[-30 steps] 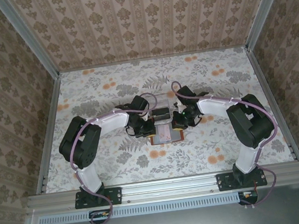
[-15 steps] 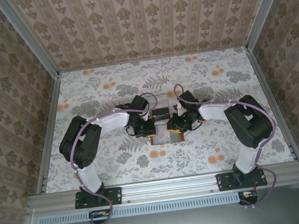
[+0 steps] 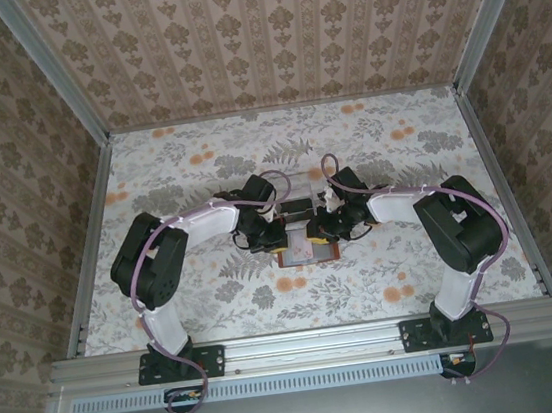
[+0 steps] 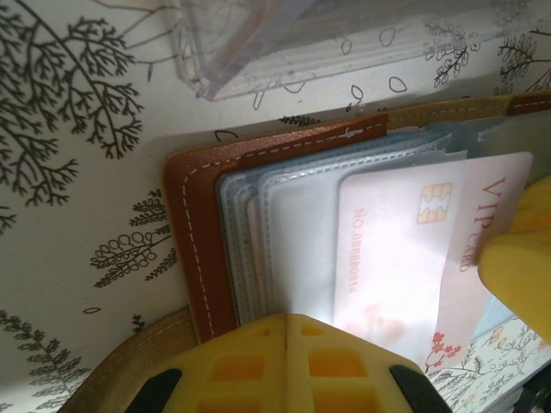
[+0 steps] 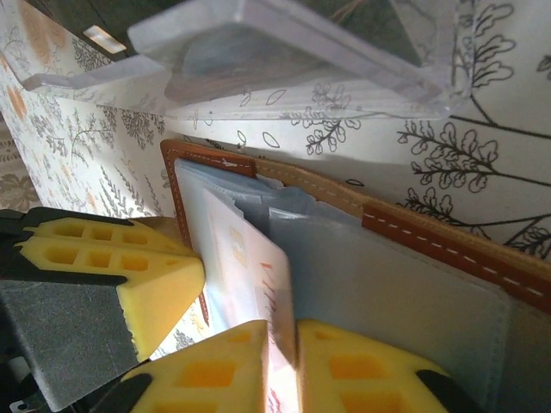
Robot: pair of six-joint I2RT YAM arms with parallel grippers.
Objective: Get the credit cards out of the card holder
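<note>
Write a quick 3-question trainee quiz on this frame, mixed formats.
1. True or false: the card holder lies open, pockets up, with a gap between it and the clear tray.
2. Multiple choice: what is the right gripper pinching?
A) the pink VIP card
B) the tray's rim
C) a brown leather tab
3. Fill in: the left gripper, over the holder's left edge, has its fingers ___ (open/shut).

Key: 1 true; 2 A; 3 shut.
</note>
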